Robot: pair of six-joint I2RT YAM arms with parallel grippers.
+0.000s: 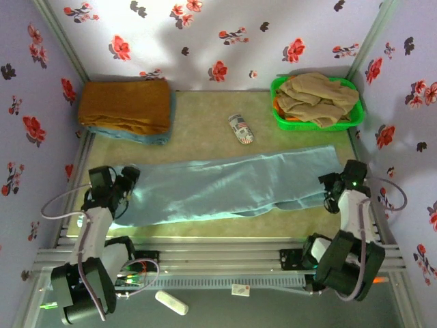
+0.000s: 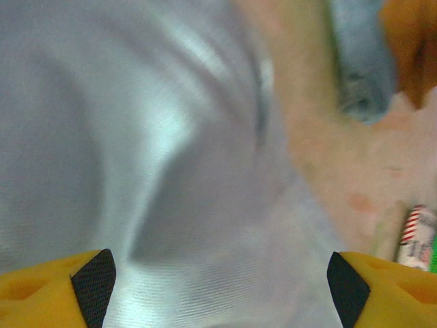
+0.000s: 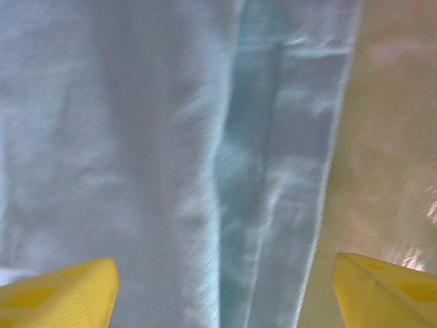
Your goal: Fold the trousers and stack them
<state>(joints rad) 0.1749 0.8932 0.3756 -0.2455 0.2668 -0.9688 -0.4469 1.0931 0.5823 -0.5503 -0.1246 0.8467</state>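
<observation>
The pale aqua-blue trousers (image 1: pixel 225 186) lie stretched flat across the table from left to right, folded lengthwise. My left gripper (image 1: pixel 128 179) hovers over their left end, jaws wide open, with smooth fabric (image 2: pixel 171 171) under and between the yellow fingers (image 2: pixel 48 290). At the right end, my right gripper (image 1: pixel 330 184) is also open above the cloth; a lengthwise fold and the trousers' edge (image 3: pixel 273 171) run between its fingers (image 3: pixel 58 294), with bare table beside it.
A folded mustard-brown cloth on a blue one (image 1: pixel 125 109) sits at the back left. A green basket (image 1: pixel 315 102) holding a beige-tan garment stands back right. A small striped can (image 1: pixel 241 128) lies behind the trousers. Flowered walls enclose the table.
</observation>
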